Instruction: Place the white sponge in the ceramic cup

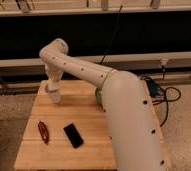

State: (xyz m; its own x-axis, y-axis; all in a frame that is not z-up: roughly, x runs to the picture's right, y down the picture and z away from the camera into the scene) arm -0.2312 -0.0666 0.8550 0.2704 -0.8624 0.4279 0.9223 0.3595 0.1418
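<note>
single view, looking down on a light wooden slatted table [89, 150] from above and behind the robot.

the white, smooth-shelled robot arm [124, 105] fills the right half of the view. it rises from the lower right, bends at a rounded elbow near the top left, and drops down toward the far-left corner of the table.

the gripper [52, 86] hangs at the end of that downward link, pointing at the table. it sits directly over a small pale white round object [54, 95] standing on the far-left part of the table; this looks like the ceramic cup. gripper and object appear to meet or overlap, but contact cannot be confirmed. claw state: cannot tell. the white sponge cannot be made out as a separate item; whether it is at the gripper or in the cup cannot be told.

other items on the table:
- a flat black rectangular object [73, 135], lying at an angle near the front centre.
- a thin red looped object [43, 131], just left of the black one, apart from it.
- a sliver of something green and rounded [97, 96], at the arm's left edge, mostly hidden behind the arm.

floor to the right: dark cables [169, 97] near a blue item.
</note>
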